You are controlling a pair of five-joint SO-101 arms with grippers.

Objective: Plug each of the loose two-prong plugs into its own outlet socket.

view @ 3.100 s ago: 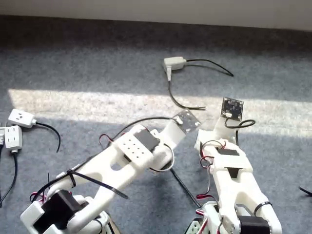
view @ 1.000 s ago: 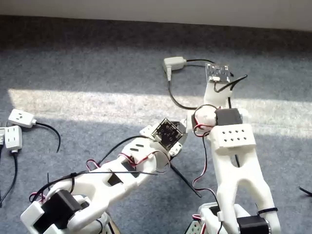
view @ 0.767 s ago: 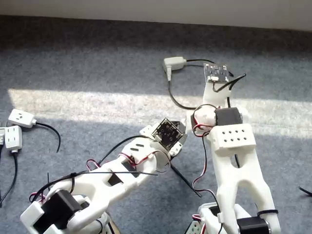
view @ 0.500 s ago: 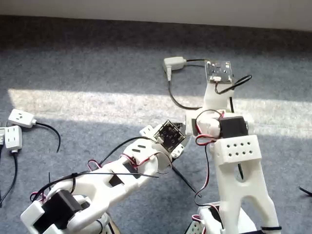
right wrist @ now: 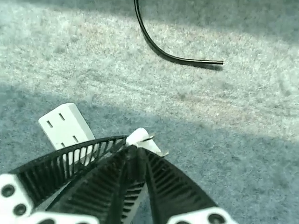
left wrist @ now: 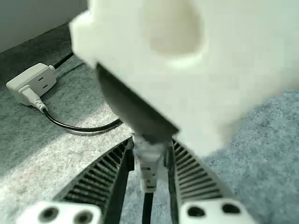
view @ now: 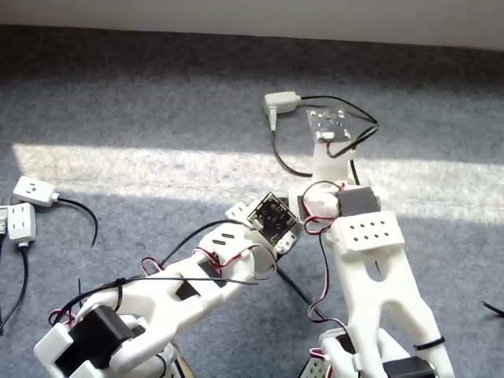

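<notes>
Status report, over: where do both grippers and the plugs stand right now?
Left gripper shut on a white plug. Right gripper shut on nothing, near an outlet socket. Bulky white part close ahead of the white plug.

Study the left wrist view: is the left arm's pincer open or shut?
Shut on the small white plug with a black cord: the left pincer's ribbed black fingers press against both its sides.

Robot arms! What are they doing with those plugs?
The left tool is pinching a white plug that isn't plugged in yet. A white socket lies on the grey carpet close by, and the right tool hangs above the carpet near it. Farther off, another socket seems to have a plug in it already.
</notes>
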